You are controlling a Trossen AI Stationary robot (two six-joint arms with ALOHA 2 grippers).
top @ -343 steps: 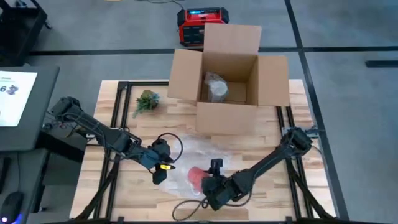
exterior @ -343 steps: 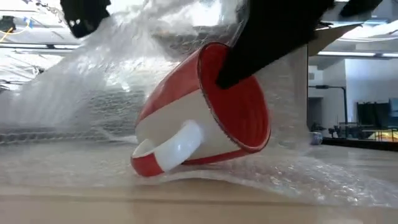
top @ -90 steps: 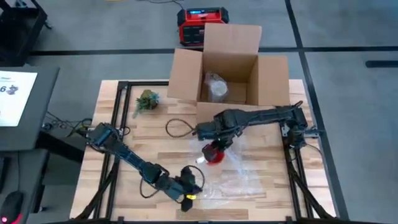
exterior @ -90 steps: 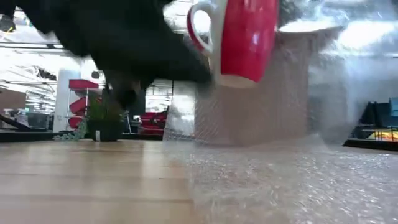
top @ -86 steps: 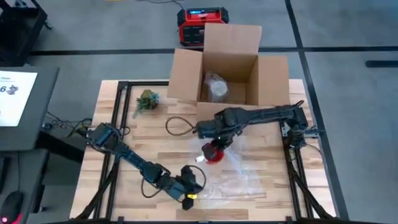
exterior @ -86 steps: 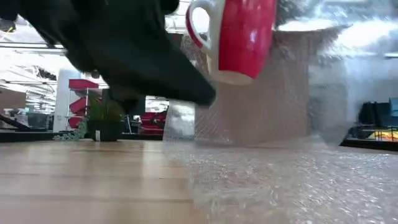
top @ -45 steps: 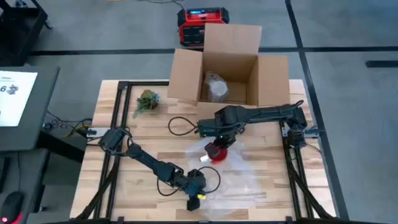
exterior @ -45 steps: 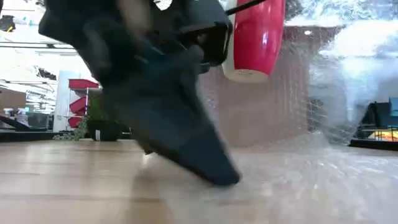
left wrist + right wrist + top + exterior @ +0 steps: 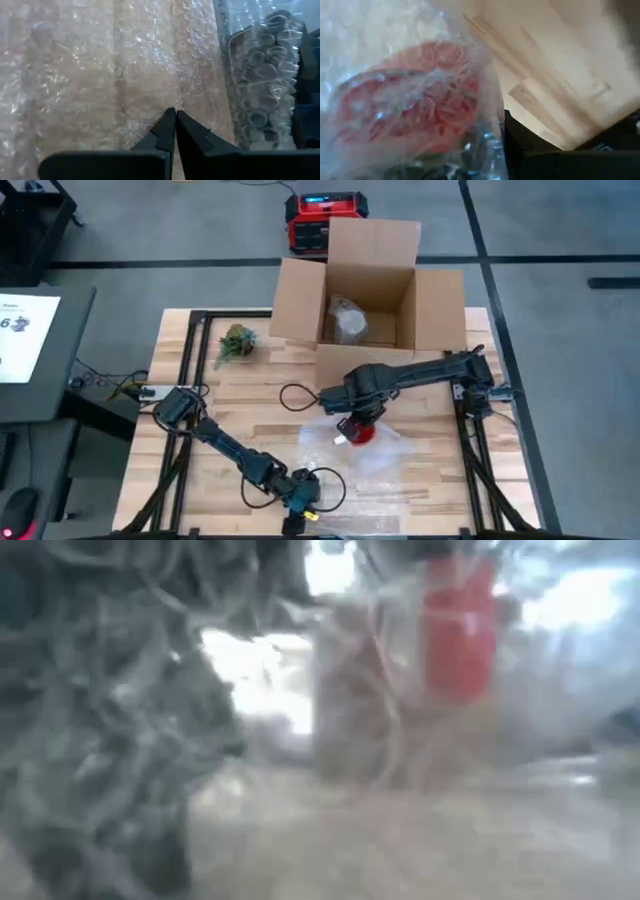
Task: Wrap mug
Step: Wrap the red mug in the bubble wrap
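Pale wooden slats of the work table are stretching out beneath me, with an open brown cardboard box standing at its far edge and a small green plant sprig lying off to one side. I am holding the glossy red ceramic mug with my right gripper partly under the crinkled sheet of clear bubble wrap near the table's middle; I cannot tell how those jaws are standing, since film is covering the mug in the right wrist view. My left gripper is working at the near edge of the sheet, jaws pressed together and seemingly pinching the film.

I am judging the mug to be stiff, fairly heavy, slick and breakable, best taken at the rim or handle. The wrap is looking light, floppy and springy, best pinched at an edge.

Film is smothering the low view, leaving the mug only a red smear, and its handle is hidden.
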